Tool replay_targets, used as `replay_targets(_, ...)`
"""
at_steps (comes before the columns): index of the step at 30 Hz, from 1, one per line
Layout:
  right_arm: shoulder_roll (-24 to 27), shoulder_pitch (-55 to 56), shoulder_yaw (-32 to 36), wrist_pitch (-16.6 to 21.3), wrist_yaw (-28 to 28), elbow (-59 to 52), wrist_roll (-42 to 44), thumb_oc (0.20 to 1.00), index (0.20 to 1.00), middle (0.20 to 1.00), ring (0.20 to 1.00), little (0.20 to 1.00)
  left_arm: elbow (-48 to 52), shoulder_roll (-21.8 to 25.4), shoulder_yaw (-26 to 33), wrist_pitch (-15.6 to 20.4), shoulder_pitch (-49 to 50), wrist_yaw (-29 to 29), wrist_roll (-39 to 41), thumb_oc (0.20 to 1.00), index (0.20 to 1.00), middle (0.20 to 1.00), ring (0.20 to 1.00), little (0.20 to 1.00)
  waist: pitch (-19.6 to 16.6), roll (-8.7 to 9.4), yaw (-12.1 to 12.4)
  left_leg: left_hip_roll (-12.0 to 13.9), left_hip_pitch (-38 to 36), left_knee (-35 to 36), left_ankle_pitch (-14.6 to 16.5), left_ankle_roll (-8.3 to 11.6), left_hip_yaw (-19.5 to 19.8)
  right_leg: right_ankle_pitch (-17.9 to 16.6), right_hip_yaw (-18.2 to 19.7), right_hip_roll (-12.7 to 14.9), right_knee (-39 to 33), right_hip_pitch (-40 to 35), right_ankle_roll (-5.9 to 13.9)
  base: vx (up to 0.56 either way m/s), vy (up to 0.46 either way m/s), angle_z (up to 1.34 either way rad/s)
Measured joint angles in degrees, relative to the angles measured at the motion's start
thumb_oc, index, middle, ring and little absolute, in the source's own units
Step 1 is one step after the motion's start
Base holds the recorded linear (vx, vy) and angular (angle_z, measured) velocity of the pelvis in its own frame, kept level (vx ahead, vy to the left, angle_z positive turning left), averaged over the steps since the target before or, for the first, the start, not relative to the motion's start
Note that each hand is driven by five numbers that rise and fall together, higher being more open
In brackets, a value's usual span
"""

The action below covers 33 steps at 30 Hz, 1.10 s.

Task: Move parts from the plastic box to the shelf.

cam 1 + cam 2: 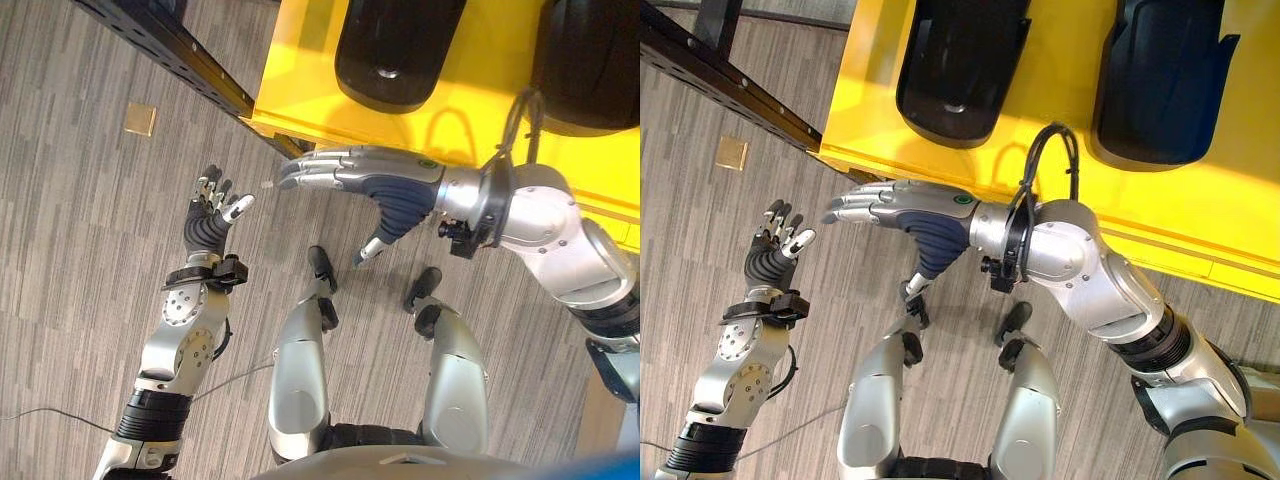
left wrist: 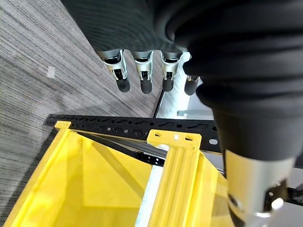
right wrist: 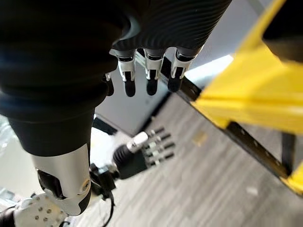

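A yellow plastic box [image 1: 300, 70] lies ahead with two black moulded parts in it, one on the left [image 1: 395, 50] and one on the right [image 1: 590, 60]. My right hand [image 1: 390, 185] hovers at the box's near edge, fingers straight and pointing left, thumb hanging down, holding nothing. Lower left, my left hand [image 1: 212, 222] is raised over the carpet, open and empty, a short gap from the right fingertips. The shelf's black perforated beam [image 1: 170, 45] runs diagonally at the upper left, meeting the box's corner. The right wrist view shows the left hand [image 3: 142, 153] past its own straight fingers [image 3: 149, 71].
Grey striped carpet covers the floor. A small tan square [image 1: 140, 118] lies on it left of the beam. In the left wrist view the black beam [image 2: 118, 125] passes behind a yellow box's rim [image 2: 173, 156].
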State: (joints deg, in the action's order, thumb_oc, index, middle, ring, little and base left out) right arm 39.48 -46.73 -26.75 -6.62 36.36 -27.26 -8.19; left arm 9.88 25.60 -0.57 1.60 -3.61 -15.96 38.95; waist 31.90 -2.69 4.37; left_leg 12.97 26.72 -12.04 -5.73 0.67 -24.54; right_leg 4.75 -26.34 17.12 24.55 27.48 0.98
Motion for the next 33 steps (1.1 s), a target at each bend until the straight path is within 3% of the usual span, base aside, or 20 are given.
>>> replay_targets(9, -0.23, 0.01, -0.60, -0.73, -0.82, 2.05, -4.32, 1.000, 1.000, 1.000, 1.000, 1.000, 0.00, 0.01, -0.66, 1.27, -0.48, 0.08, -0.11, 1.000, 1.000, 1.000, 1.000, 1.000, -0.01, 0.02, -0.17, 0.03, 0.08, 0.02, 0.00, 0.00, 0.02, -0.08, -0.01, -0.07, -0.18, -0.02, 0.00, 0.00, 0.000, 0.00)
replay_targets(17, -0.18, 0.02, 2.72, 4.43, -8.02, 5.96, -15.64, 1.000, 1.000, 1.000, 1.000, 1.000, -0.11, -0.03, -1.62, 1.27, -1.57, -0.42, -0.22, 1.000, 1.000, 1.000, 1.000, 1.000, -0.02, 0.04, -0.46, -0.02, 0.40, -0.04, 0.01, -0.02, 0.05, -0.40, -0.03, -0.06, -0.53, 0.07, 0.14, 0.00, 0.000, 0.00)
replay_targets(26, 0.37, -0.04, 3.69, 5.14, -10.16, 6.03, -17.92, 1.000, 1.000, 1.000, 1.000, 1.000, -0.14, -0.03, -1.59, 1.13, -2.89, -0.48, -0.21, 1.000, 1.000, 1.000, 1.000, 1.000, -0.01, 0.05, -0.69, -0.02, 1.36, -0.16, 0.04, -0.04, 0.11, -0.40, -0.10, -0.01, -0.51, 0.91, 0.14, 0.00, 0.000, 0.00)
replay_targets(28, 0.75, -0.03, 3.68, 3.53, -9.93, 6.02, -17.58, 1.000, 1.000, 1.000, 1.000, 1.000, -0.53, -0.04, -1.59, 1.07, -2.88, -0.50, -0.20, 1.000, 1.000, 1.000, 1.000, 1.000, 0.00, 0.06, -0.72, -0.02, 1.68, -0.18, 0.04, -0.04, 0.15, -0.42, -0.16, -0.04, -0.52, 1.17, 0.14, 0.00, 0.000, 0.00)
replay_targets(33, 0.80, -0.02, 3.19, -7.13, -5.00, 6.07, -9.40, 1.000, 1.000, 1.000, 1.000, 1.000, -0.58, -0.07, -1.52, 0.96, -2.99, -0.18, -0.21, 1.000, 1.000, 1.000, 1.000, 1.000, 0.00, 0.07, -0.70, 0.02, 2.18, -0.24, 0.03, -0.04, 0.42, -0.42, -0.51, -0.04, -0.52, 1.39, 0.14, 0.00, -0.005, 0.01)
